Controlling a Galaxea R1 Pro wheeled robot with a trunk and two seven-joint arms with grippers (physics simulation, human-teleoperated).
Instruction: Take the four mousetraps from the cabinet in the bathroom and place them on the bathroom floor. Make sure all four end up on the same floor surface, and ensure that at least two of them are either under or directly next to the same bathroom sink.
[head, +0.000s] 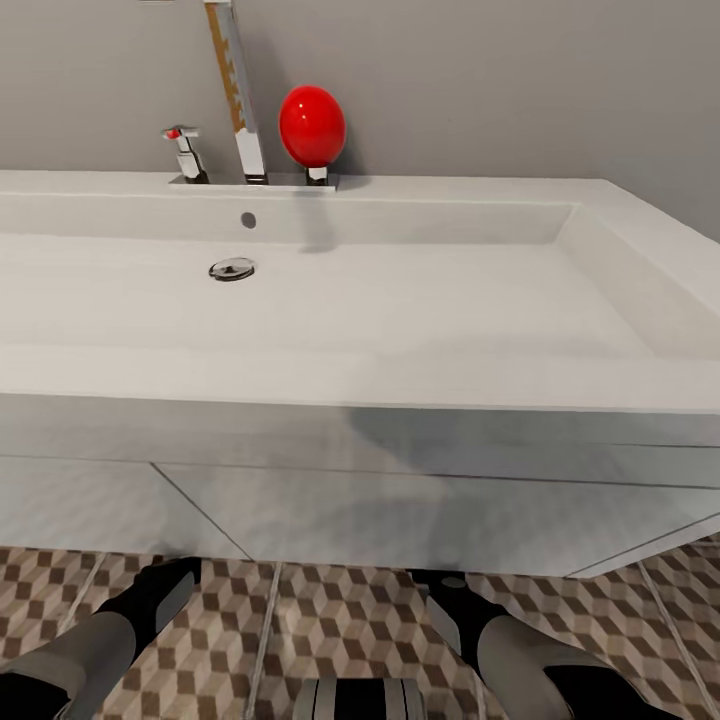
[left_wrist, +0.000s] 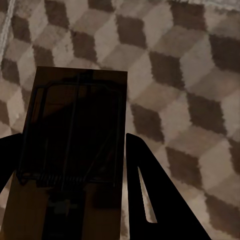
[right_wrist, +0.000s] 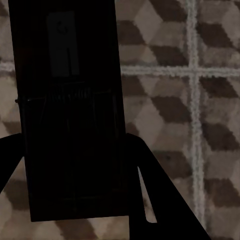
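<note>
White sink (head: 400, 300) and vanity (head: 380, 500) stand ahead. Each gripper, left (left_wrist: 75, 190) and right (right_wrist: 75, 190), clamps a flat mousetrap (left_wrist: 75, 145) (right_wrist: 70, 115) above cube-patterned floor (left_wrist: 190, 90).

This is a bathroom in a home. A wide white rectangular sink (head: 400, 300) spans the head view, with a round chrome drain (head: 232, 268), an overflow hole, and a chrome faucet (head: 240, 90) rising against a plain grey wall (head: 500, 80). Beside the faucet stand a small tap handle (head: 187, 152) and a glossy red knob (head: 312, 125) (egg-shaped). Below sits a flat white vanity front (head: 350, 500), and the floor (head: 340, 630) is tiled in a brown, beige and cream cube pattern with pale grout.
</note>
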